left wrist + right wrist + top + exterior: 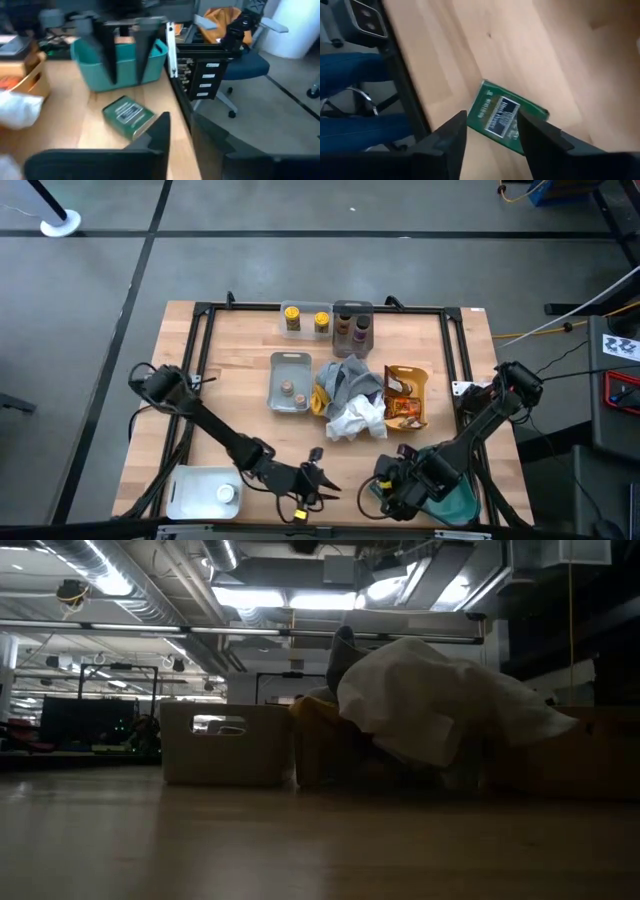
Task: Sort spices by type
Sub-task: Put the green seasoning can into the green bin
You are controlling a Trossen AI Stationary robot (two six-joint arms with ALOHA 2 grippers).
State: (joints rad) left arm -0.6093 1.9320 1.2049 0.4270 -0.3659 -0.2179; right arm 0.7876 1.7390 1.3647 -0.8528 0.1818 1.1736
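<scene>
Two yellow jars [305, 321], two dark jars [352, 329], two tiny pots [292, 393], one green tin [128, 115], three cloths [352, 402].

Green flat tin [507, 116]: a label panel with printed lines is carried on the lid; no wording can be read.

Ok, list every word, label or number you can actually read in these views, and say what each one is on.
None can be read.
Green tin: a pale label with lines of print, too blurred to read in either wrist view.
Orange packets in the yellow tray: printed fronts, too small.
Jars at the far edge: labels too small.
The right gripper is open above the tin.
</scene>
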